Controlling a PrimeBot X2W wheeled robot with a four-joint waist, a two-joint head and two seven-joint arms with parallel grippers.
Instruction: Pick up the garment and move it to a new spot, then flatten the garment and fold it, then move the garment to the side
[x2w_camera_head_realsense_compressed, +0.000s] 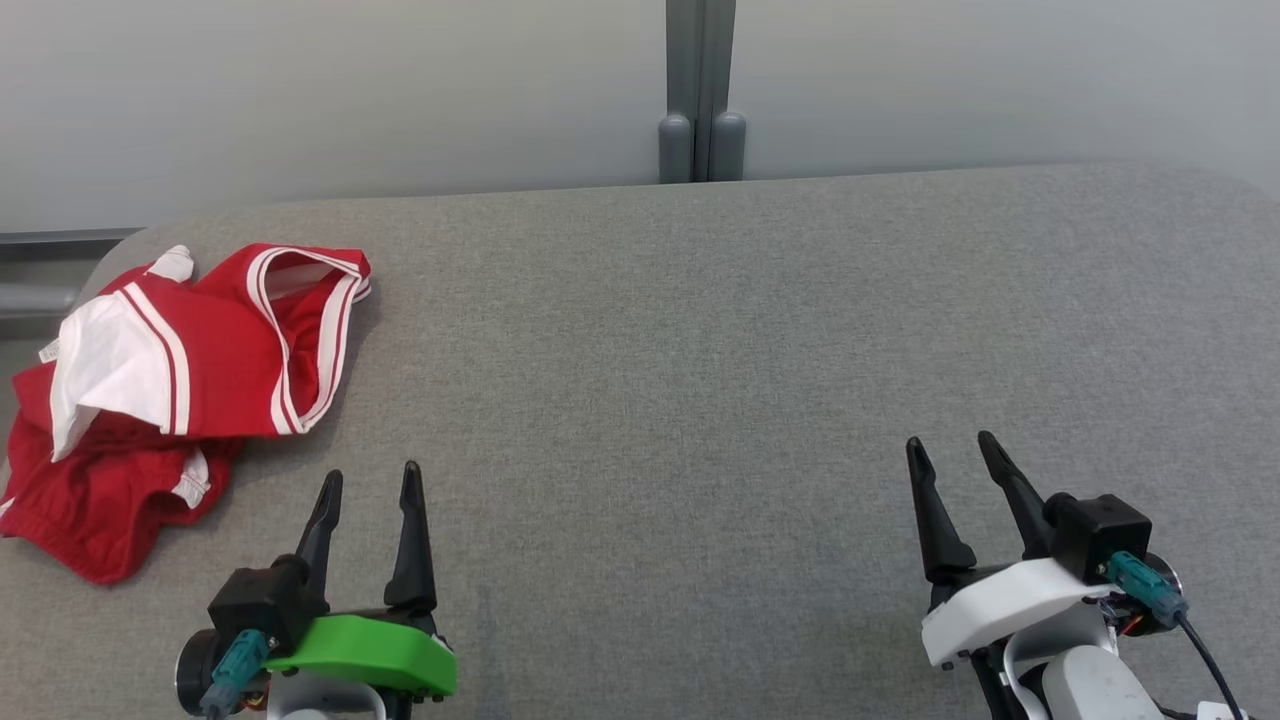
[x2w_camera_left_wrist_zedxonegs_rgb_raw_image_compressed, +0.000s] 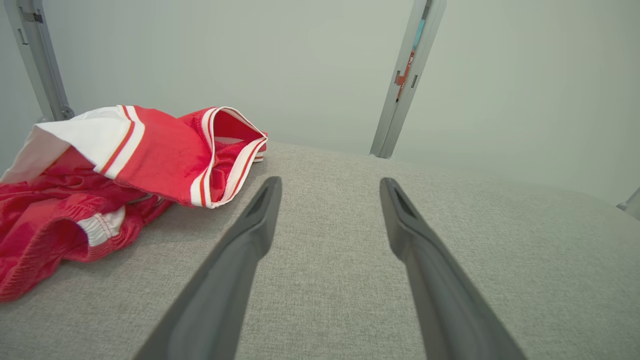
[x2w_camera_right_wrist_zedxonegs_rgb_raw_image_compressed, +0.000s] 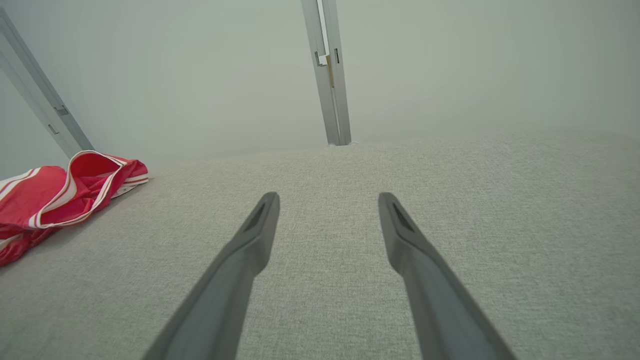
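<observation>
Red-and-white garment (x2w_camera_head_realsense_compressed: 200, 350) lies crumpled in a heap at the far left corner of the grey fabric-covered table (x2w_camera_head_realsense_compressed: 700, 350), one striped opening gaping upward and part of the cloth reaching the table's left edge. The left gripper (x2w_camera_head_realsense_compressed: 372, 471) hovers just beside the heap's near right side, its two dark fingers spread apart with nothing between them; in its wrist view the garment (x2w_camera_left_wrist_zedxonegs_rgb_raw_image_compressed: 150, 160) sits left of the left gripper (x2w_camera_left_wrist_zedxonegs_rgb_raw_image_compressed: 330, 182). The right gripper (x2w_camera_head_realsense_compressed: 949, 440), well apart from the cloth, also stands spread and empty over bare table. A grey post (x2w_camera_head_realsense_compressed: 700, 90) rises behind the table against the pale wall.
</observation>
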